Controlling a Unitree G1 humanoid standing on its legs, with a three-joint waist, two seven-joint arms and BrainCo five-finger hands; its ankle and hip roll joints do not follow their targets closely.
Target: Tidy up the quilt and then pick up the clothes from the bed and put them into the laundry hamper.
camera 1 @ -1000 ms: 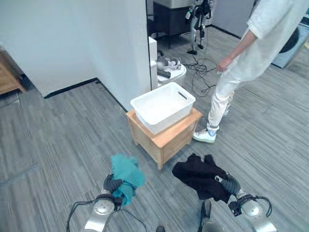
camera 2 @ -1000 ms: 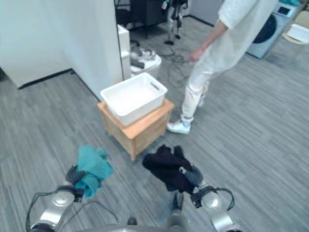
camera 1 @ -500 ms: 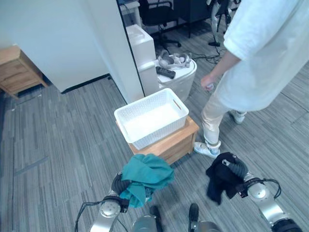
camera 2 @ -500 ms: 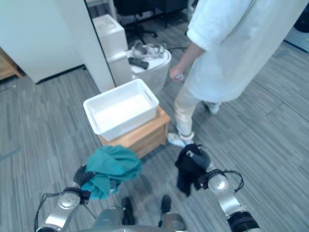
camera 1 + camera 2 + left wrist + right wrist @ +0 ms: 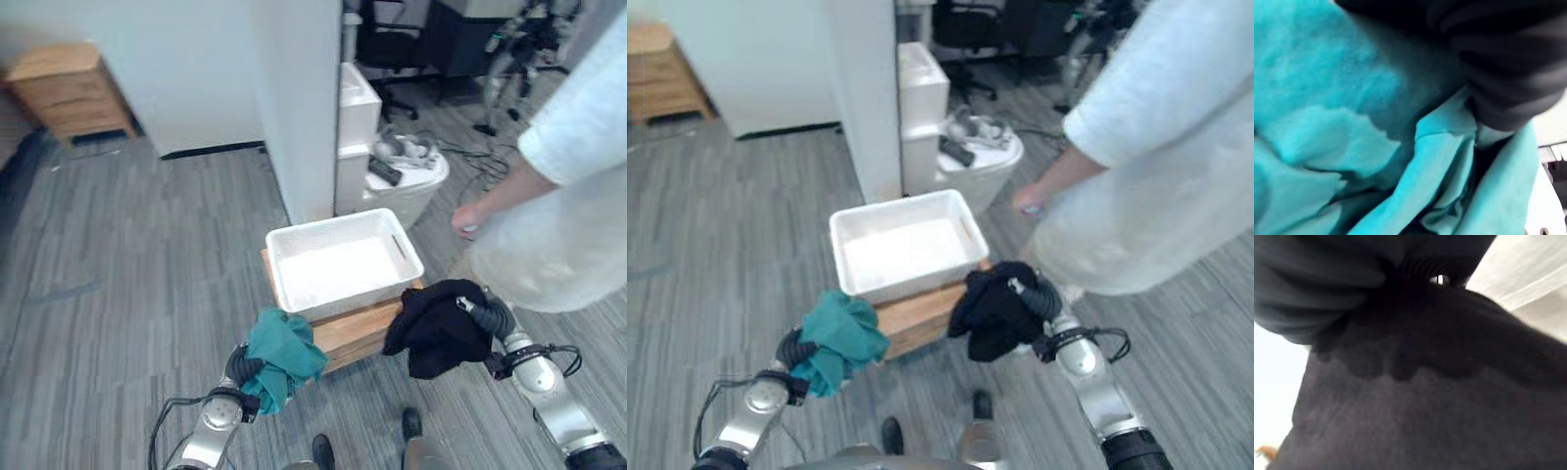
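This looks like an office or robotics lab floor dressed up as a bedroom corner: grey wood-look plank flooring [image 5: 147, 255] runs under a plain white partition wall [image 5: 294, 98], a black swivel office chair [image 5: 392, 49] sits behind it, and another humanoid robot on a stand [image 5: 519, 44] waits at the back among loose cables, while a light wooden drawer cabinet [image 5: 73, 93] and a person in a white shirt [image 5: 568, 225] stand nearby
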